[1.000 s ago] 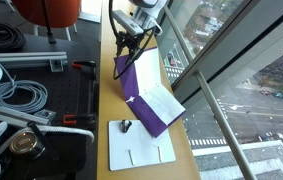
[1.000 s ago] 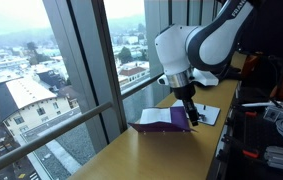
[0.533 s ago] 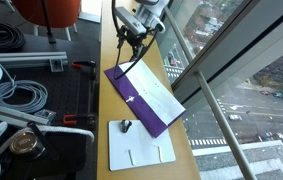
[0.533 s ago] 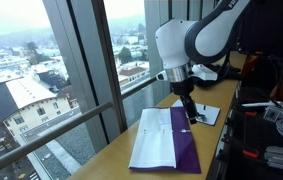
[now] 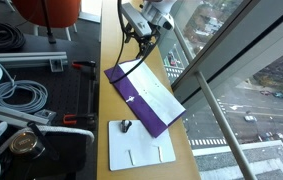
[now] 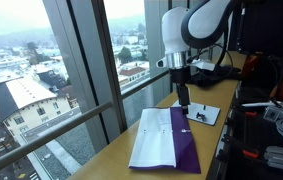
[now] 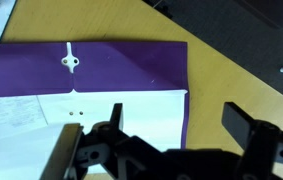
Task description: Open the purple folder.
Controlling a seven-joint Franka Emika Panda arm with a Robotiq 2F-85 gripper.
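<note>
The purple folder [image 5: 141, 97] lies open and flat on the wooden table, white paper showing on its inside. It also shows in the other exterior view [image 6: 176, 145] and in the wrist view [image 7: 121, 65], where a white fastener sits on the purple cover. My gripper [image 5: 139, 40] hangs above the folder's far end, clear of it, as also seen in an exterior view [image 6: 182, 98]. In the wrist view the gripper [image 7: 176, 120] is open and empty, fingers spread over the folder's edge and bare wood.
A white flat board with a small dark clip [image 5: 139, 143] lies near the folder's end; it also shows in an exterior view [image 6: 205, 113]. Windows [image 6: 91, 70] run along the table's edge. Cables and equipment [image 5: 21, 95] sit on the black bench beside the table.
One second ago the folder's cover was lifted up in my gripper. It then fell flat open. My gripper has since let go and risen above the folder.
</note>
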